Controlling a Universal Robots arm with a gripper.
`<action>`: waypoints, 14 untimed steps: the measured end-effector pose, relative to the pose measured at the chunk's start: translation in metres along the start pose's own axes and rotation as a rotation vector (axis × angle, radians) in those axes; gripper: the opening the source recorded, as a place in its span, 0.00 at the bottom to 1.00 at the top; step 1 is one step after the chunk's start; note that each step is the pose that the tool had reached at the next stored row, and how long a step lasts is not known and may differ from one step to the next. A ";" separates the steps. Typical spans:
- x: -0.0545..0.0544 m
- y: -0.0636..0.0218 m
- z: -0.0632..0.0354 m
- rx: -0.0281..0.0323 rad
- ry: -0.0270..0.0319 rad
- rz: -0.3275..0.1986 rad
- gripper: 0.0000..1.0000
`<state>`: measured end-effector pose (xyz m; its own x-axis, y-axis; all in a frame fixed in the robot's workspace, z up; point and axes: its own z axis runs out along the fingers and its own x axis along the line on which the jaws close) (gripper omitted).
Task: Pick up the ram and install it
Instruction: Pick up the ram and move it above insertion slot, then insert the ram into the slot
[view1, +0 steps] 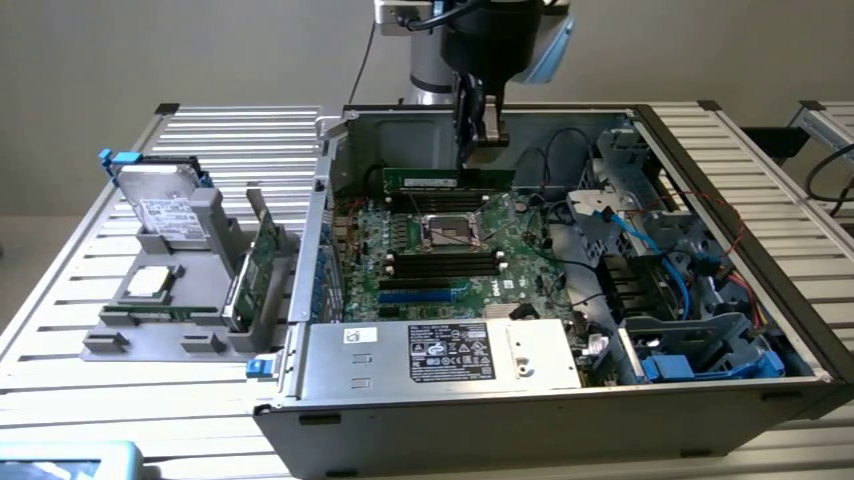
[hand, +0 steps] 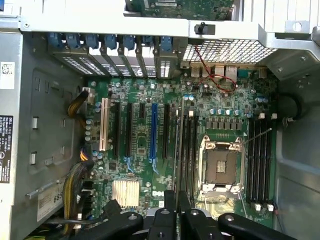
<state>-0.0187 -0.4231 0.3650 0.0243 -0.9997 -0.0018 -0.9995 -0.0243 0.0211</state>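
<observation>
The ram (view1: 447, 180), a narrow green stick with a white label, hangs lengthwise above the far end of the motherboard (view1: 441, 250) inside the open computer case (view1: 561, 400). My gripper (view1: 481, 135) reaches straight down and is shut on the stick's top edge. In the wrist view the ram (hand: 178, 150) appears edge-on as a thin line running out from between my gripper's (hand: 177, 200) two black fingers. It hovers over the motherboard (hand: 145, 165), just beside the black memory slots (hand: 190, 150) next to the CPU socket (hand: 220, 167).
More black slots (hand: 260, 155) lie on the socket's other side. The power supply (view1: 447, 350) fills the case's near end, with cables and drive cages (view1: 667, 300) on the exterior view's right. Outside on the left, a grey holder (view1: 174, 300) carries a hard drive (view1: 167, 215) and an upright green card (view1: 254, 270).
</observation>
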 end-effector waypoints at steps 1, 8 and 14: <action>-0.001 0.0000 0.0000 0.0000 0.0012 0.000 0.14; -0.016 -0.0005 0.0023 0.0000 0.0050 0.000 0.14; -0.022 -0.0008 0.0082 -0.0001 0.0082 0.000 0.14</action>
<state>-0.0187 -0.4006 0.3568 0.0243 -0.9997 0.0064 -0.9995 -0.0241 0.0212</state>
